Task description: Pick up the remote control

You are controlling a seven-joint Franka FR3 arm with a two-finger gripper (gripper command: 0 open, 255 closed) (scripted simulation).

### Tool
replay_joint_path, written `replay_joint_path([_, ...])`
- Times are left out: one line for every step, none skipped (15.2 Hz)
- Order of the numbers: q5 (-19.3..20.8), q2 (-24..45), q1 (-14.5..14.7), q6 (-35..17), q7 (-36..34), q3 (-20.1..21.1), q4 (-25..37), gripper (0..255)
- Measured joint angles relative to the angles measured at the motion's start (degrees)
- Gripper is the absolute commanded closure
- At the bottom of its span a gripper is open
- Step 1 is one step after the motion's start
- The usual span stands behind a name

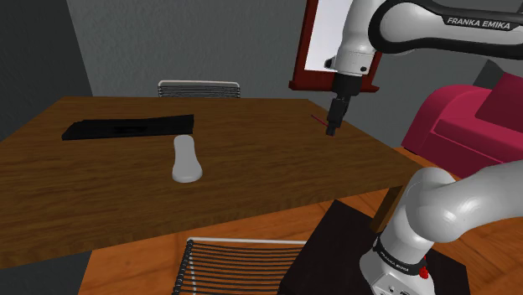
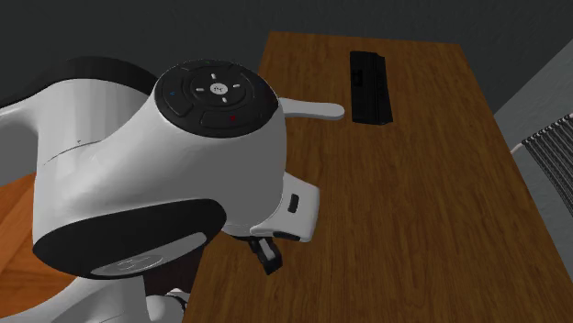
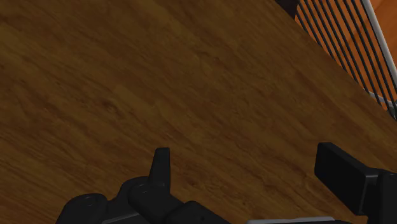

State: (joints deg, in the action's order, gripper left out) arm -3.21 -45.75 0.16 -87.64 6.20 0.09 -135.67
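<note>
Well, your pincer [image 1: 333, 127] hangs open over the surface [image 1: 277, 168]; the grey remote control [image 1: 186, 159] lies well apart from it.

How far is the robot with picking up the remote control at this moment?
Done: nothing yet; the grey remote lies flat on the table beside the black keyboard. In hand: the gripper hangs open over bare wood, well apart from the remote. Left: reach it, close on it, lift.

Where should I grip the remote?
Take the remote across its slim middle, from straight above. It lies flat on the table, long and narrow, so the open gripper should span its width, not its length.
</note>
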Motion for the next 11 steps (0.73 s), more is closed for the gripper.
replay_joint_path([0.0,0.0,0.0,0.0,0.0,0.0,0.0,0])
replay_joint_path([-0.5,0.5,0.1,-0.3,-1.0,0.7,0.3,0])
replay_joint_path([-1.1,1.2,0.1,-0.6,-2.5,1.7,0.7,0])
replay_joint_path([-1.8,2.3,0.2,-1.5,-4.1,2.7,1.2,0])
replay_joint_path([-2.5,3.6,0.2,-2.4,-5.9,3.9,1.7,0])
replay_joint_path([-3.4,4.6,0.3,-3.1,-8.0,5.3,2.2,0])
replay_joint_path([-3.9,5.6,0.3,-3.7,-9.8,6.4,2.7,0])
replay_joint_path([-4.7,7.1,0.4,-4.9,-12.0,7.9,3.4,0])
replay_joint_path([-5.3,8.6,0.3,-5.2,-14.0,9.1,4.6,0])
replay_joint_path([-5.8,10.4,0.3,-6.2,-16.2,10.5,5.6,0])
replay_joint_path([-6.3,11.8,0.3,-6.7,-18.3,11.8,6.8,0])
